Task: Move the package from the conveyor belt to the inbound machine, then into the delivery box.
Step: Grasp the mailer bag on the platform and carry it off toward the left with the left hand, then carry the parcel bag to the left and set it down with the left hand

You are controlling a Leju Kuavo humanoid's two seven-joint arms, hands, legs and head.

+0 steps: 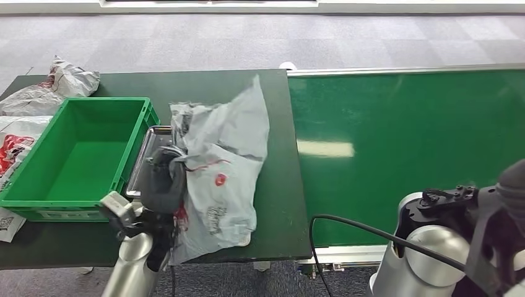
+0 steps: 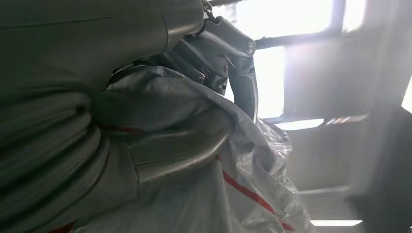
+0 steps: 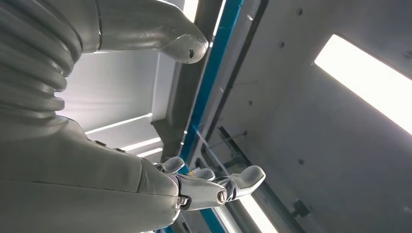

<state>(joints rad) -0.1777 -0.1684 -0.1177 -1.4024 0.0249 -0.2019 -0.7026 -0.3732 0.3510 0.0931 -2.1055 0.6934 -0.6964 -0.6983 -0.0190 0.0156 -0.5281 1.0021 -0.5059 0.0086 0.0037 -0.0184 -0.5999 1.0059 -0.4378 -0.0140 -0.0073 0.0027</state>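
Note:
A crumpled grey plastic package point(image 1: 226, 167) with red marks is held up above the dark green table, partly over a metal tray point(image 1: 147, 150). My left hand point(image 1: 164, 182) grips the package's left edge from below. The left wrist view is close up: the thumb point(image 2: 180, 150) presses into the grey package point(image 2: 233, 194), with darker fingers point(image 2: 228, 63) curled over it. My right hand point(image 3: 204, 187) is raised with its palm turned toward the ceiling, thumb point(image 3: 160, 29) and fingers apart, holding nothing. The green conveyor belt point(image 1: 408, 148) is bare to the right of the table.
A green delivery box point(image 1: 77, 154) stands left of the tray, with nothing in it. More grey and white packages point(image 1: 52, 86) lie at the table's far left. My right arm point(image 1: 433, 247) and its black cable are low at the right, in front of the belt.

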